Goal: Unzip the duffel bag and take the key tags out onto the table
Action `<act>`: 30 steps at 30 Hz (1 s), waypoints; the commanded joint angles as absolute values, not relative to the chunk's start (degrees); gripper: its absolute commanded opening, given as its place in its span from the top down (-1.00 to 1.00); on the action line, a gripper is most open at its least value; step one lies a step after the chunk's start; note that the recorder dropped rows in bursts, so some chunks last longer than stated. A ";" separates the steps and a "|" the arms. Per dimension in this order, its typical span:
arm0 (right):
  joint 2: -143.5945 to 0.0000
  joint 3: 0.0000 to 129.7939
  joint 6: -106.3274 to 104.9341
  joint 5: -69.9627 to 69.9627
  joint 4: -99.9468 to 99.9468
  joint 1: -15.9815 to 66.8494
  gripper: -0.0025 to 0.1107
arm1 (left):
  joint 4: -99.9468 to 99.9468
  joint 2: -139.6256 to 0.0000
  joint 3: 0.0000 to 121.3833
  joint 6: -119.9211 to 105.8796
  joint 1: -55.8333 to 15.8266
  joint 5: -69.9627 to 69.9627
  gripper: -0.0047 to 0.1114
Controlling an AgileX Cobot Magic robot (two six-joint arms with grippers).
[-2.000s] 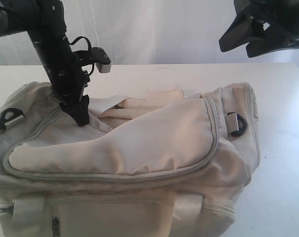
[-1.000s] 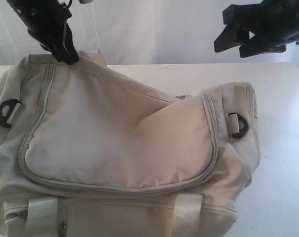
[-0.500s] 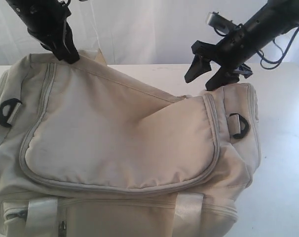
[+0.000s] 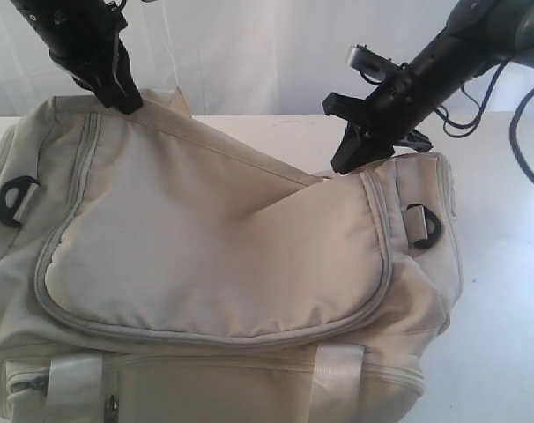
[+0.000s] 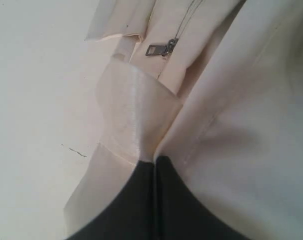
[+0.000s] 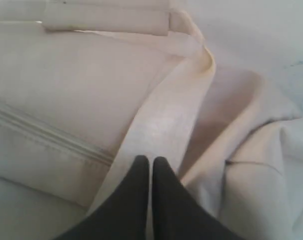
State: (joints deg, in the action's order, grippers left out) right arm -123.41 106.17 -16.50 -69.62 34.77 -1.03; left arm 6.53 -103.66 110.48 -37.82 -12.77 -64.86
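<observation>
Much table [image 4: 505, 264] right of duffel bag [image 4: 214, 238]; left fingers [image 4: 122, 88] pinch raised corner.

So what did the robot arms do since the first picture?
The left gripper pinched the duffel bag at its far left corner and pulled it up, and holds it there. The right gripper swung down to the bag's right end. The flap stays shut in front; no key tags show.

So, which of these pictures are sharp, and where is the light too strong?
Exterior view: the bag is sharp, but the backdrop is washed out. Left wrist view: the zip pull is clear, the gripper close to the lens is soft. Right wrist view: hazy and blurred everywhere, also the strap.
</observation>
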 commanded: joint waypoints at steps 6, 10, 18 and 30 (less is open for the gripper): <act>-108.01 100.86 -17.02 -69.96 24.56 -1.18 0.96 | 8.85 -102.25 111.41 -36.65 -12.71 -69.96 0.92; -105.46 96.72 -23.35 -69.96 24.69 -1.18 0.93 | 8.85 -103.04 111.41 -36.11 -12.71 -69.96 0.92; -106.62 90.00 -26.84 -69.96 27.32 1.83 0.30 | 8.85 -103.39 111.41 -35.76 -12.71 -69.96 0.92; -101.13 77.04 -25.86 -69.96 21.48 6.26 0.42 | 8.85 -103.39 111.41 -35.75 -12.71 -69.96 0.92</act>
State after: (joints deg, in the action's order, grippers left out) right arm -103.13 79.39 -26.16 -67.68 23.05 6.01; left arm 7.00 -104.49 110.48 -36.53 -12.77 -64.86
